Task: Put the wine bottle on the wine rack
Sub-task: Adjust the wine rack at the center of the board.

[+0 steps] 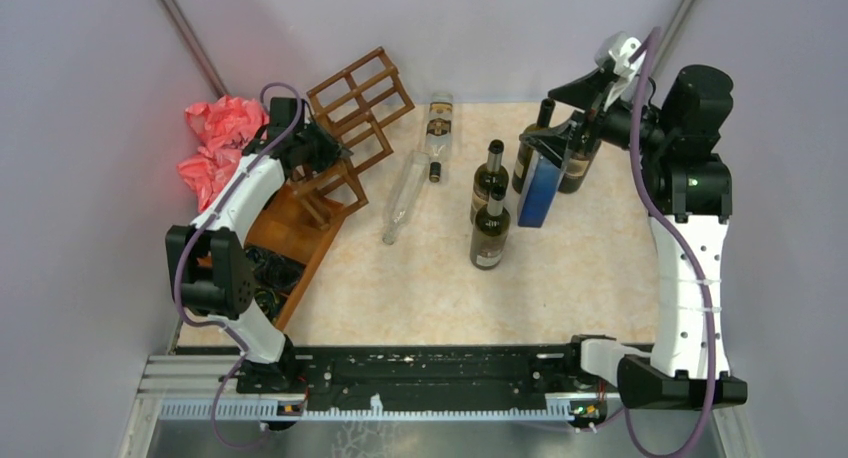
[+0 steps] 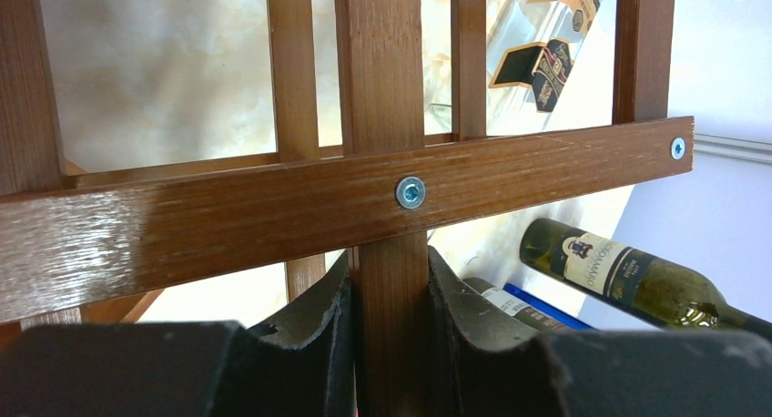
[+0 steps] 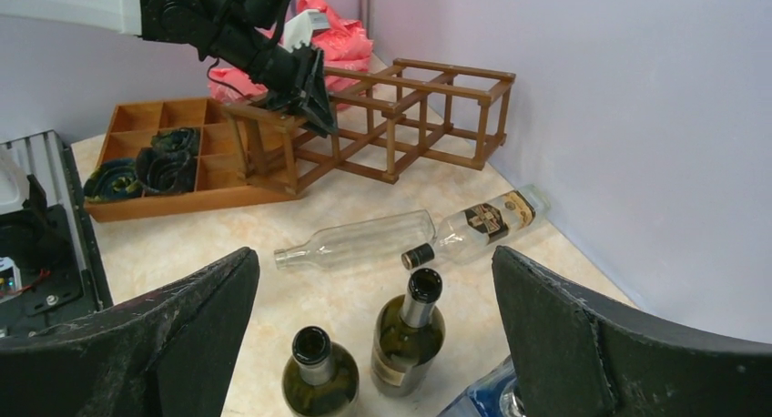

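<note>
The wine rack (image 1: 360, 113), a dark wooden lattice, sits at the back left, one end over the tray's corner. My left gripper (image 1: 325, 156) is shut on one of its slats. In the left wrist view the fingers (image 2: 319, 317) clamp an upright slat of the wine rack (image 2: 273, 217). Several dark green wine bottles stand upright mid-table, the nearest two (image 1: 490, 236) (image 1: 489, 176). My right gripper (image 1: 560, 118) hovers open above the bottles at the back right. In the right wrist view the right gripper (image 3: 373, 267) holds nothing, and two wine bottles (image 3: 314, 376) (image 3: 410, 330) stand below it.
Two clear bottles (image 1: 405, 198) (image 1: 437, 128) lie on the table between rack and wine bottles. A blue box (image 1: 540, 183) stands under the right gripper. A flat wooden compartment tray (image 1: 300, 263) lies at the left. Crumpled pink material (image 1: 215, 143) sits by the left wall.
</note>
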Robot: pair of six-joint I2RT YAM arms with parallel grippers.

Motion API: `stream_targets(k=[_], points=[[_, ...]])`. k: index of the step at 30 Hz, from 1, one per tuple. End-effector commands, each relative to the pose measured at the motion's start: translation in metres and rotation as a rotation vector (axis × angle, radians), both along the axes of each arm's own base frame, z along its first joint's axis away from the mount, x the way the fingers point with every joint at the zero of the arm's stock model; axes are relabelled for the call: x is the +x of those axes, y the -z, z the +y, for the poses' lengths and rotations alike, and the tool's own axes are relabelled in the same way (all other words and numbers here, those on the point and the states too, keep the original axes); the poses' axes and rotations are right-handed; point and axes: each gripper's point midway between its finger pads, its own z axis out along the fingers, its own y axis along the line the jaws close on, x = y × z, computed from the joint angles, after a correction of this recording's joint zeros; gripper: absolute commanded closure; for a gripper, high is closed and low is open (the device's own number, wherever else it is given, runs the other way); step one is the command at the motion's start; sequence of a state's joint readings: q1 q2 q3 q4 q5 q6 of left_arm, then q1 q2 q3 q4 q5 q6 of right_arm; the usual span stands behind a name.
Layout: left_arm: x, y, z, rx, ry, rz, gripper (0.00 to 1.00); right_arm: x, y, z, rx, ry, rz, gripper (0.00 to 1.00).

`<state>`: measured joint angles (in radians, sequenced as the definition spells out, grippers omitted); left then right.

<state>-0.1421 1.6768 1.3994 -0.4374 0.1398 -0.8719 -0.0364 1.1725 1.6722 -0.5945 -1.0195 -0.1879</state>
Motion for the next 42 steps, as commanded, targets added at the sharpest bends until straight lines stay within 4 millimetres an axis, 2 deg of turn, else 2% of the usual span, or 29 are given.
stream_targets(k=[1,2,12,23,42], points=[[0.020,-0.103,-0.007,-0.092,0.020,-0.329,1.00,-0.006,-0.025,0.011,0.010,-0.052,-0.078,0.03],[0.020,-0.102,-0.007,-0.094,0.021,-0.328,1.00,-0.005,-0.025,0.011,0.013,-0.054,-0.074,0.03],[0.018,-0.104,-0.011,-0.136,0.041,-0.329,1.00,-0.005,-0.020,0.060,-0.019,-0.182,-0.051,0.05],[0.013,-0.106,-0.014,-0.175,0.064,-0.326,1.00,0.003,0.013,0.114,-0.162,-0.252,-0.060,0.05],[0.006,-0.118,-0.010,-0.276,0.087,-0.343,1.00,0.020,0.044,0.158,-0.212,-0.300,-0.027,0.05]])
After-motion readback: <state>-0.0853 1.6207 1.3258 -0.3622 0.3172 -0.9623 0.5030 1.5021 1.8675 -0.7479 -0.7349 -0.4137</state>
